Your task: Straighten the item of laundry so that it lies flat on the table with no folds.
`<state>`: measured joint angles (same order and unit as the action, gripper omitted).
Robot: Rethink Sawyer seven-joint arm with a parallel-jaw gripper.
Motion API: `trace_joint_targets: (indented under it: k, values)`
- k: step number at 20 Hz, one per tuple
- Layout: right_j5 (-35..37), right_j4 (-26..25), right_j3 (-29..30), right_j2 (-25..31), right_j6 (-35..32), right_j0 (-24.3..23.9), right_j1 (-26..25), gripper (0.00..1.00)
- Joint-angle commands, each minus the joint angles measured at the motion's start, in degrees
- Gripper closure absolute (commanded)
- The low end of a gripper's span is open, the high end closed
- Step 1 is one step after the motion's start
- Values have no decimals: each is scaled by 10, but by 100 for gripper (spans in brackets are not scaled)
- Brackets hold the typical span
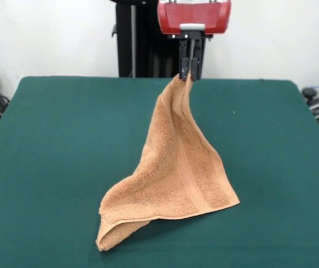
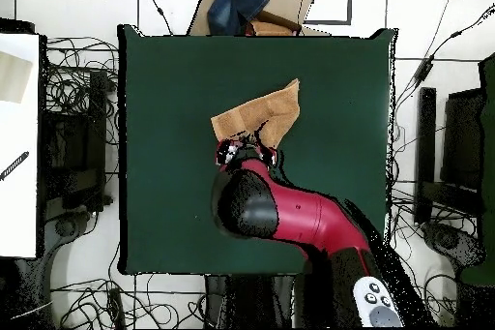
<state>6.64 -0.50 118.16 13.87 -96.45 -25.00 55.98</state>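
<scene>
Surface [image 1: 58, 145]: you are looking at a wide dark green top that is filling most of the front view; in the overhead view it is showing as a dark square [image 2: 174, 152] with cables lying all round it on the floor.

Arm [image 2: 290, 215]: the red and black arm is reaching in over the surface in the overhead view, its rounded black joint sitting just below the towel. In the front view only its red housing [image 1: 194, 15] is showing at the top edge, above the far middle of the surface.

Towel [image 1: 176, 173]: the peach-orange towel is hanging from one pinched corner and is spreading downward into a tent shape. Its lower part is resting on the surface near the front, with one corner lying out to the right and a folded, doubled-over corner lying nearest you on the left. A woven band is running down the cloth towards the right-hand lower edge. It is not lying flat. From overhead it [image 2: 263, 113] is sitting around the middle of the surface.

Hand [image 1: 189, 76]: you are seeing it pointing down at a tilt with its dark fingers closed on the towel's top corner, holding that corner raised well above the surface. Overhead, it [image 2: 244, 150] is lying at the towel's lower edge.
</scene>
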Motion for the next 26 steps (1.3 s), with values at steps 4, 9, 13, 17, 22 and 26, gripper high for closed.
trace_joint_targets:
  k: [4,9,13,17,22,26]
  values:
    - [32,-22,71,-3,-72,16,33,100]
    - [31,-21,108,-1,-76,13,59,100]
    - [33,-16,123,0,-78,10,66,100]
    - [27,-17,131,1,-77,6,67,100]
    - [14,-20,135,2,-76,2,63,100]
    - [0,-24,143,-1,-80,6,58,100]
